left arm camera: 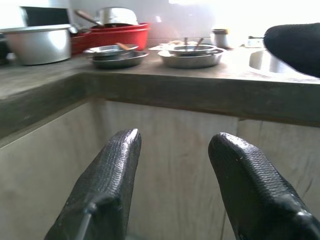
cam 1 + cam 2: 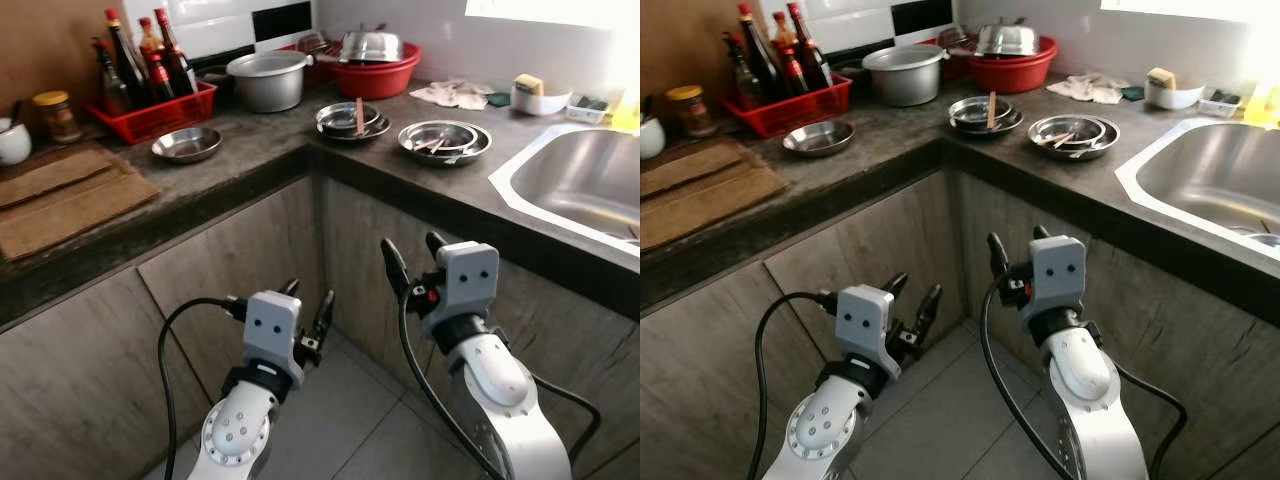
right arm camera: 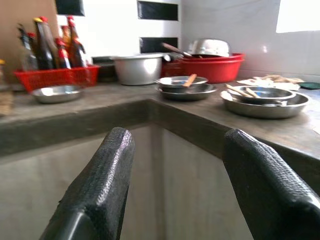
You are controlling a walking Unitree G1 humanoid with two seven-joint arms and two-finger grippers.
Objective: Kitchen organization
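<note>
**Hands raised in front of the corner tabletop**

Hovering in front of the wooden cabinet doors [image 2: 230, 270], the left hand [image 2: 306, 318] was released, its two black fingers [image 1: 107, 185] spread apart with nothing between them. The right hand [image 2: 410, 258] was held a little higher, above the height of the tabletop's front edge, its fingers [image 3: 100, 185] likewise spread wide and empty. Both sat in front of the inner corner of the L-shaped dark tabletop [image 2: 260, 150], above the tiled floor [image 2: 340, 420].

Near the tabletop's front edge, just beyond the corner, stood a stack of steel plates [image 2: 352, 121] with a wooden utensil lying in it, and beside it toward the sink a second stack of steel dishes [image 2: 444, 139] holding utensils. A single steel bowl [image 2: 186, 144] rested close to the front edge of the left run. Behind it stood a red basket of bottles [image 2: 150, 100], and a large steel pot [image 2: 268, 79] sat at the back corner next to a red basin [image 2: 380, 72] holding an upturned steel bowl. A steel sink [image 2: 580, 180] was sunk into the right end, with a crumpled cloth [image 2: 455, 93] along the back edge. A folded brown cloth [image 2: 60, 195] lay at the left end.
</note>
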